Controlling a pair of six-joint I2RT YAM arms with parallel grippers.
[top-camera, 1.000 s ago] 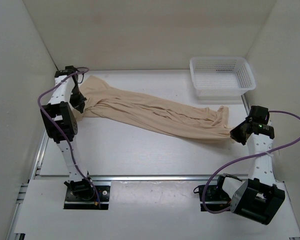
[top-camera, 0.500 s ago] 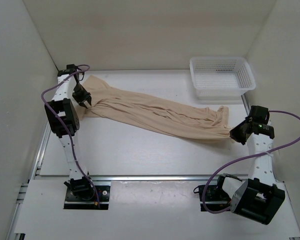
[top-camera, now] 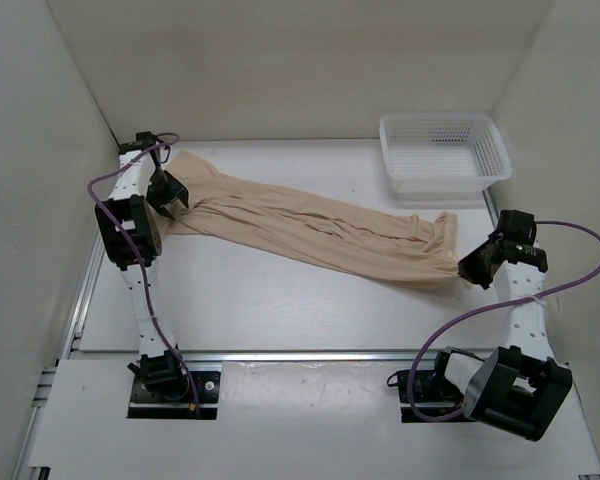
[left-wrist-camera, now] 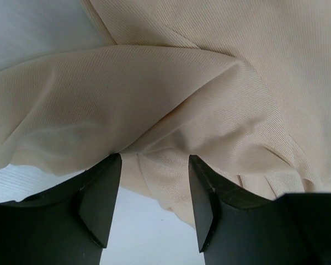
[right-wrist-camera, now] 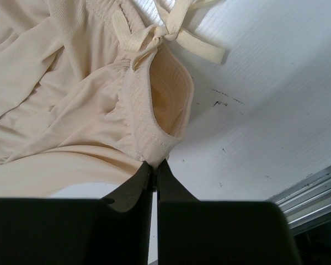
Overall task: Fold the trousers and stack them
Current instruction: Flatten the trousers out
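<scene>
top external: trousers [top-camera: 310, 232], one pair, beige, lying at full length and wrinkled across the bench [top-camera: 280, 310], slanting from far left to near right. no fold made. nothing stacked. left claw [top-camera: 170, 205] at the leg end. right claw [top-camera: 470, 270] at the waist end. white mesh basket [top-camera: 443, 150] at the far right, just beyond the waist end, holding no cloth that can be seen.

left wrist: left claw [left-wrist-camera: 154, 161] spread, with loose cloth bunched just ahead of the tips. nothing pinched.

right wrist: right claw [right-wrist-camera: 154, 163] pressed together on the edge of the ribbed waistband [right-wrist-camera: 149, 110], drawstring [right-wrist-camera: 171, 33] trailing on the bench beyond.

status, by judgement: laid out only. every fold and the stacking are left to do, and the leg end needs a fresh grip first.
</scene>
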